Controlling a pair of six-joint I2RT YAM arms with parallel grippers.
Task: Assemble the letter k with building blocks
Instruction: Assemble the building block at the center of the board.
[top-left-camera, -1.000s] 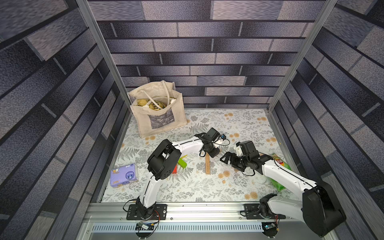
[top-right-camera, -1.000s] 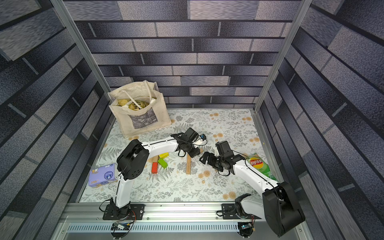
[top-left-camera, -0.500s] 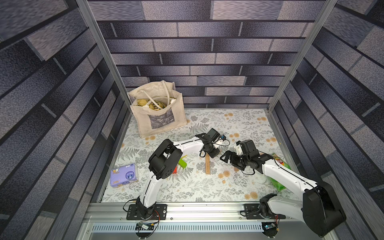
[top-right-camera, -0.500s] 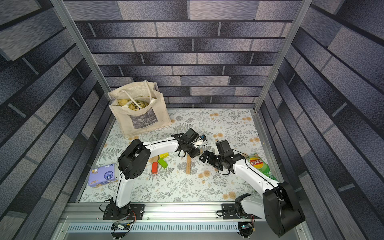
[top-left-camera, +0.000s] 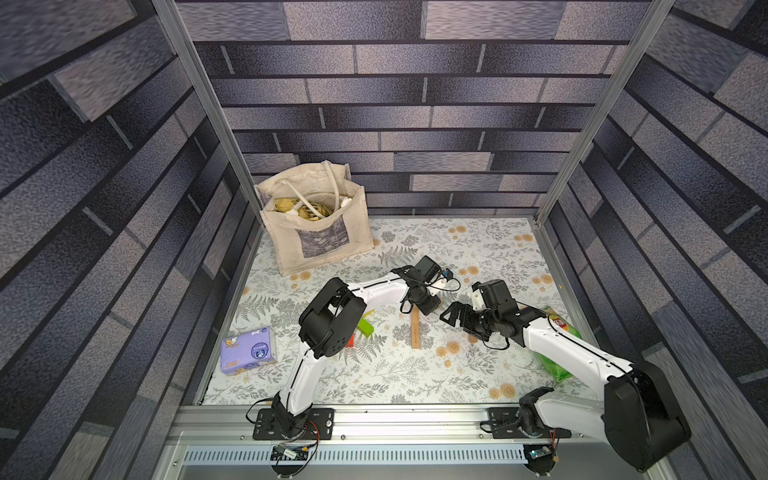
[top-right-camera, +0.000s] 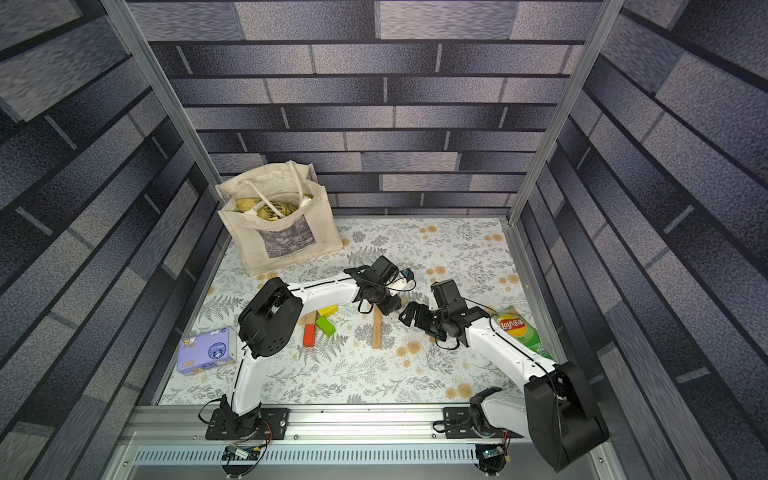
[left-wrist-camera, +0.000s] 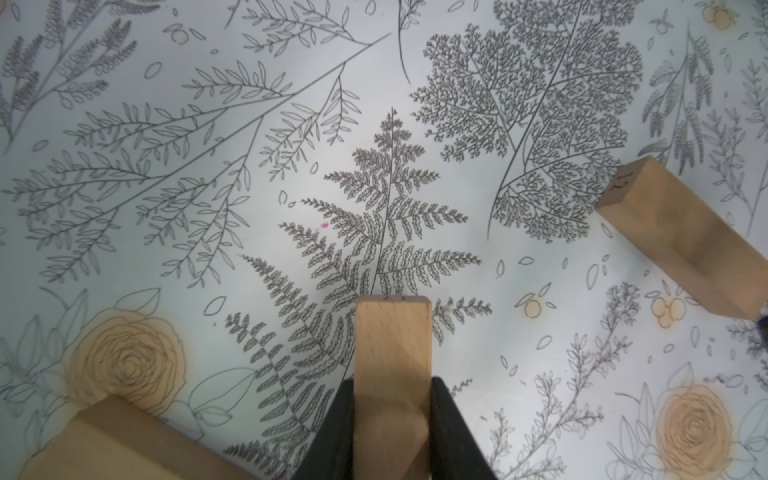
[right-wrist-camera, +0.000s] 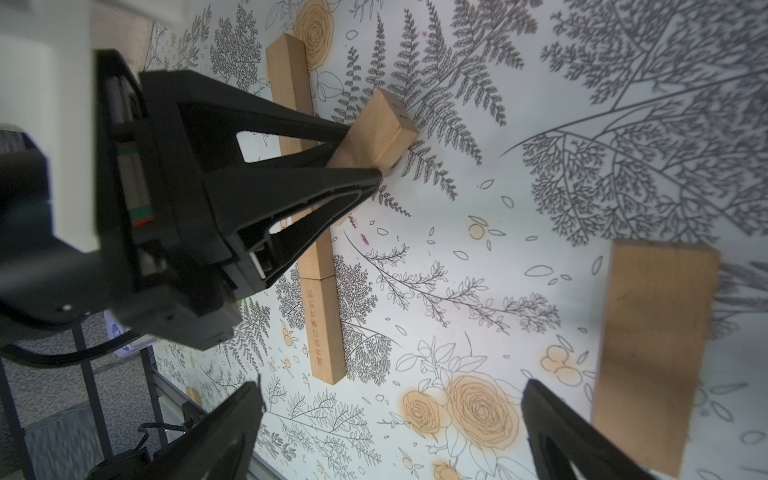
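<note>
In my left gripper (left-wrist-camera: 392, 384), clamped tight: tan wooden block (left-wrist-camera: 392, 332), just beside the tan spine row (right-wrist-camera: 322, 316), engraving unreadable. My right gripper (right-wrist-camera: 390, 390) spread wide, empty; green Lay's bag (top-right-camera: 517, 328) by its arm.

The desk (top-left-camera: 415, 374) is lit brightly and evenly from above, while the walls (top-left-camera: 104, 208) are left dimmer. Only faint, soft shadows are cast. In the left wrist view the held block (left-wrist-camera: 392, 353) is blurred toward the lens. In the right wrist view the right pincer (right-wrist-camera: 392, 386) is softened.
</note>
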